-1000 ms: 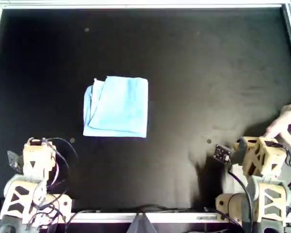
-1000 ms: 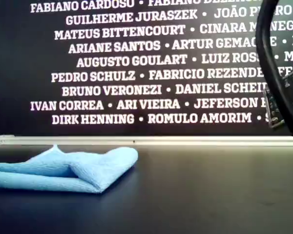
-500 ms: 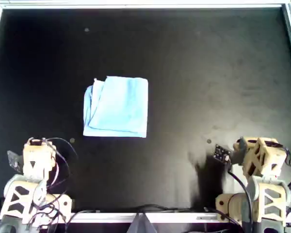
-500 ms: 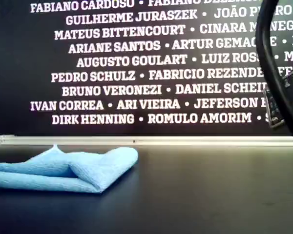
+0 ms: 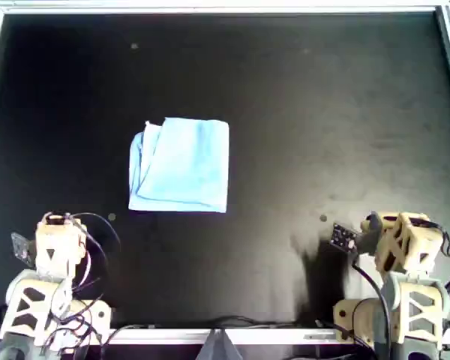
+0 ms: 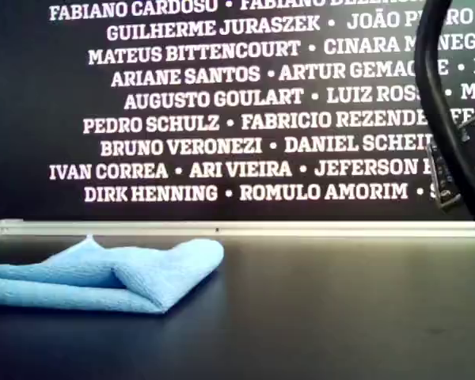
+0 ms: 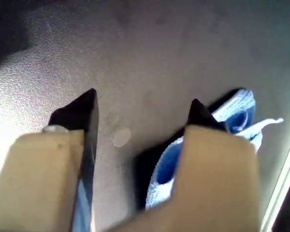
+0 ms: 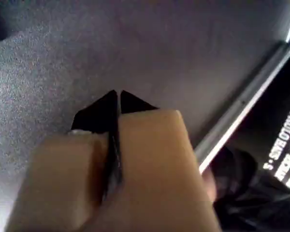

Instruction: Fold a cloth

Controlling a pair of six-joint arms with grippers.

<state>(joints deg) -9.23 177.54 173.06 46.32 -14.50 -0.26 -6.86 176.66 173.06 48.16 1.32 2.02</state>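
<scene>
1. Overhead view: I see the cloth (image 5: pixel 180 165) lying folded on the black table (image 5: pixel 322 112), at about 10 o'clock from the middle of the picture. Its layered edges stack along the overhead view's left side; the opposite side is a smooth fold.
2. Exterior view gives me what overhead cannot: the cloth (image 6: pixel 111 275) lies low, with a rounded, slightly puffed fold toward the exterior view's right and a small corner peaking up at the back. Behind the table a wall of white names (image 6: pixel 222 103) rises past a pale rail (image 6: pixel 237 229).
3. Left wrist view: the left gripper (image 7: pixel 141 118) has its fingers spread wide, nothing between them, bare table beneath. The cloth (image 7: pixel 232 113) shows beyond one fingertip, apart from it.
4. Right wrist view: the right gripper (image 8: pixel 118 99) has its tips pressed together, holding nothing, over bare table. The rail (image 8: pixel 241 111) runs close by.
5. Overhead places the left arm (image 5: pixel 49 259) at 8 o'clock and the right arm (image 5: pixel 401 251) at 4 o'clock, both near the front edge, well apart from the cloth.
6. Room: a broad stretch of bare black surface lies from 12 through 3 o'clock. A metal frame (image 5: pixel 225 7) borders the top and sides of the overhead view.
</scene>
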